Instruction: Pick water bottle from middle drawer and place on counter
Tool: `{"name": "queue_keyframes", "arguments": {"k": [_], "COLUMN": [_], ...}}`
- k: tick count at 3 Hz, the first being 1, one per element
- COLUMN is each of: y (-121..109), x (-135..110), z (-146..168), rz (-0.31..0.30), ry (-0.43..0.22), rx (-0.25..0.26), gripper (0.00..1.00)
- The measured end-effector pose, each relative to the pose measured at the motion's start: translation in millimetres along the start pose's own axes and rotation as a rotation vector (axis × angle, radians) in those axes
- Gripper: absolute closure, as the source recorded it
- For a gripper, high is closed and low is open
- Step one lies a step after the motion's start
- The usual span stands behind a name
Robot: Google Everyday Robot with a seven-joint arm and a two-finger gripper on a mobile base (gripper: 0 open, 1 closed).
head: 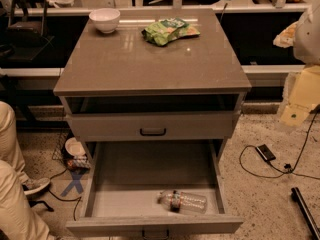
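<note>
Where the arm (306, 34) hangs past the counter's (150, 64) right edge, the gripper (299, 98) sits off the front right corner; whether it is clenched or released cannot be told. A snack bag (170, 31) lies near the back edge, a bowl (104, 19) at the back left corner. Below the front edge the middle drawer (150, 164) stands pulled out, the water bottle (183, 201) lying on its side near its front wall.
</note>
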State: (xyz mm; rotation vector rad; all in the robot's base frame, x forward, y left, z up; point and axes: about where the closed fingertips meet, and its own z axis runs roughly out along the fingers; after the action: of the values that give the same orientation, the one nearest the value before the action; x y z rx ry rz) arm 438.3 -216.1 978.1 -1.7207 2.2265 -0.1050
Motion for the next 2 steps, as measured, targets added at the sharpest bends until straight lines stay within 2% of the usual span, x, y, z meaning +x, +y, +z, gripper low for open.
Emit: {"name": "queue_keyframes", "arguments": {"k": [1,2], "y": [-0.1,11.1], "x": [-0.2,-1.5], "z": [-0.3,42.6], "rz": [0.000,0.097], "ry": [-0.001,-0.103], "rx": [0.002,-0.048], "gripper": [0.00,0.00]}}
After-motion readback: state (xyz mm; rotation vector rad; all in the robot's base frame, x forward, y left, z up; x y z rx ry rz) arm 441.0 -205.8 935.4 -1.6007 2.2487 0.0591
